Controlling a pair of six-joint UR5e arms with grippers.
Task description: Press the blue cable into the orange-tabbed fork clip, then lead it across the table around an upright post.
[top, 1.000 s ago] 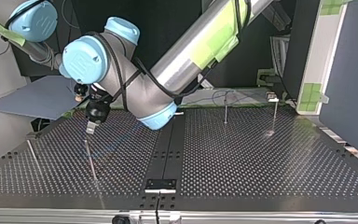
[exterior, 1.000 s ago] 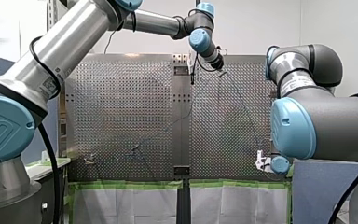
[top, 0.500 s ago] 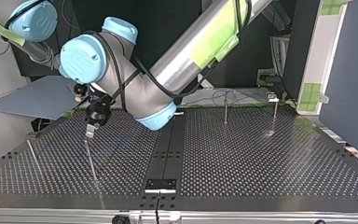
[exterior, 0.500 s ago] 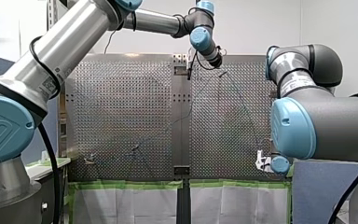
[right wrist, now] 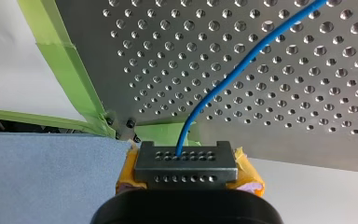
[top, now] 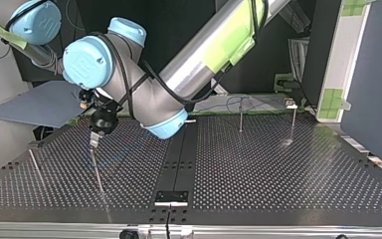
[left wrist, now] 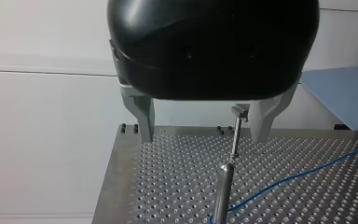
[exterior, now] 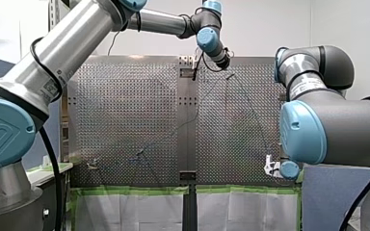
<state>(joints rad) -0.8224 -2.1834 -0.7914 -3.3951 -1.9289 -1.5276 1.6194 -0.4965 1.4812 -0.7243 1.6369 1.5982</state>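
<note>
Logging our left gripper (left wrist: 203,137) first: how do we put it down? (obs. 1)

Black body, two metal fingers (left wrist: 144,119) spread wide, nothing held. An upright post (left wrist: 223,182) rises between them. Its small head sits close beside one finger; contact we cannot tell. (obs. 2)

And the blue cable (left wrist: 298,175) from there? (obs. 1)

Under and ahead of the gripper, above the perforated table (left wrist: 168,186). It runs from near the post's lower part out past the finger nearest the post's head. The post's foot is cut off, so we cannot tell whether cable and post meet. (obs. 2)

Does the top view agree? (obs. 1)

Yes. Our left arm enters at the upper right and reaches past the middle. The gripper hangs just over the top of that thin post, at the view's left. A second post (top: 35,167) leans further left, near the table's edge. Two far posts (top: 240,114) stand well apart from it, at the right. (obs. 2)

Our right gripper (right wrist: 185,156)? (obs. 1)

Closed on the cable between yellow pads (right wrist: 247,173). It sits just beyond the table's edge, near the green tape (right wrist: 65,65). From the fingers the cable rises over the perforated plate and runs away across it. (obs. 2)
</note>
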